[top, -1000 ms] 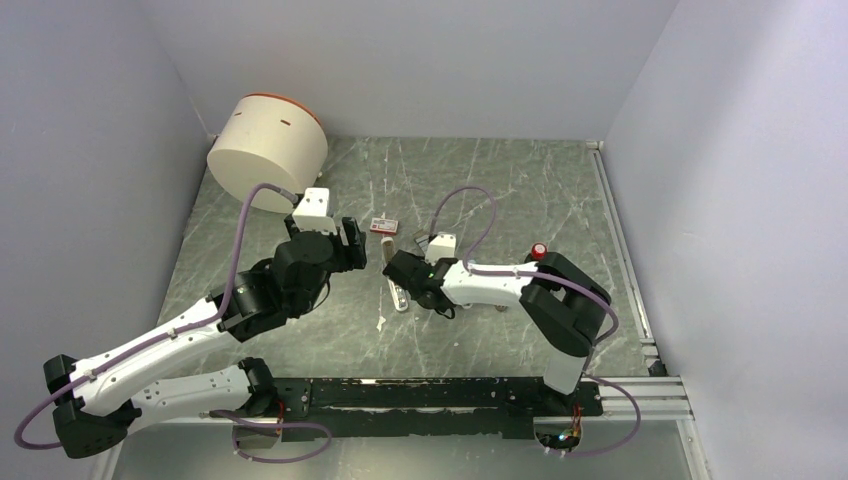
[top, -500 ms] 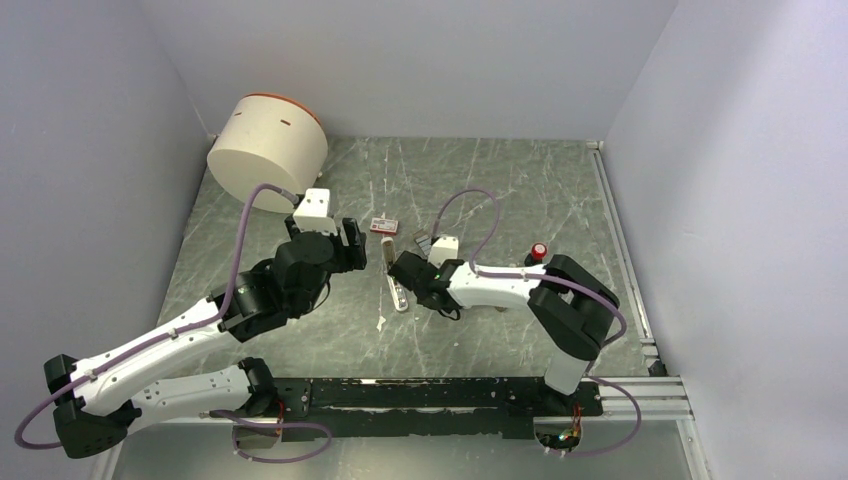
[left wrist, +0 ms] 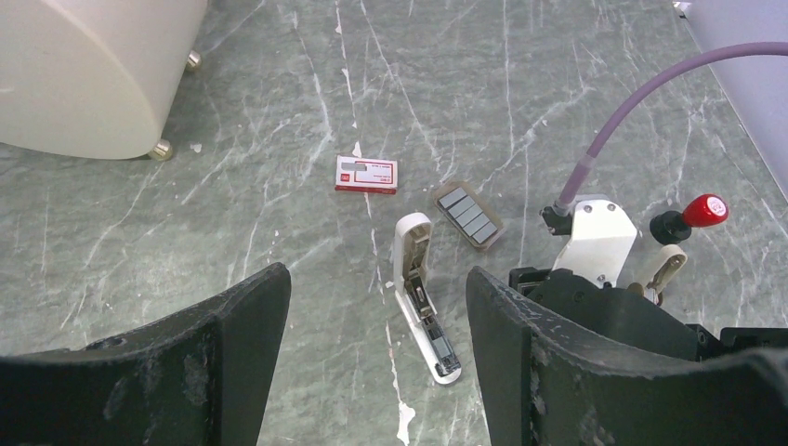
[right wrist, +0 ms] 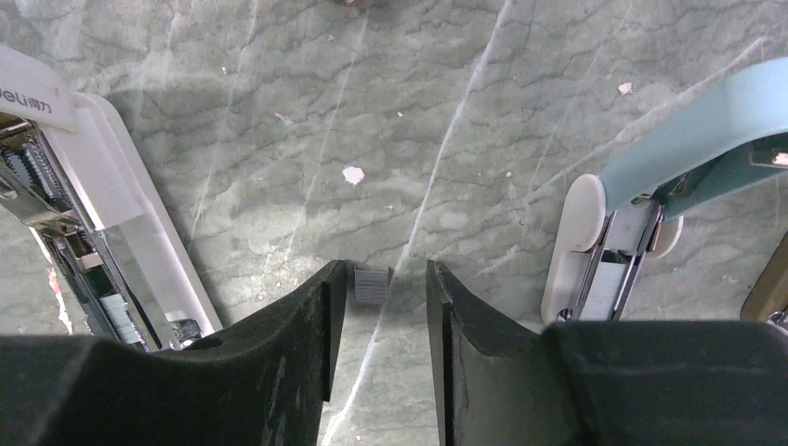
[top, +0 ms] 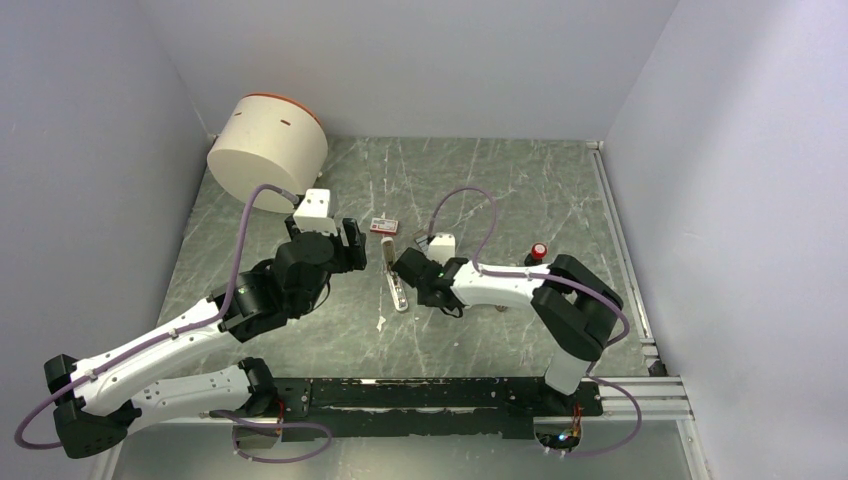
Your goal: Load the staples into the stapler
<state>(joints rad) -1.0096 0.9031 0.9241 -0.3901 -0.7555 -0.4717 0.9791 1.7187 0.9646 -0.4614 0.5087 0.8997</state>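
The grey marbled table [top: 480,180] carries one big cream cylinder [top: 267,150] at the upper left of the top view. Two arms work over it. The left arm [top: 200,320] stretches up from the lower left and is bent at the elbow. The right arm [top: 560,300] folds back from the lower right and reaches leftward, low to the table.

The left gripper [left wrist: 376,372] hangs with its jaws spread wide and nothing between them. In its wrist view the one white stapler [left wrist: 415,251] lies hinged open, framed in the gap between the two fingers but beyond them on the table. The single red staples box [left wrist: 366,174] lies flat just above and left of the stapler, apart from it. One small tray [left wrist: 467,216] of grey strips sits to the stapler's upper right.

The right gripper [right wrist: 381,307] points down, jaws slightly parted. One short staple strip [right wrist: 372,284] sits between the fingertips, with a gap on its right side. The open stapler's magazine is at the left edge of that view, and a second, blue-topped stapler [right wrist: 688,130] is at the right.
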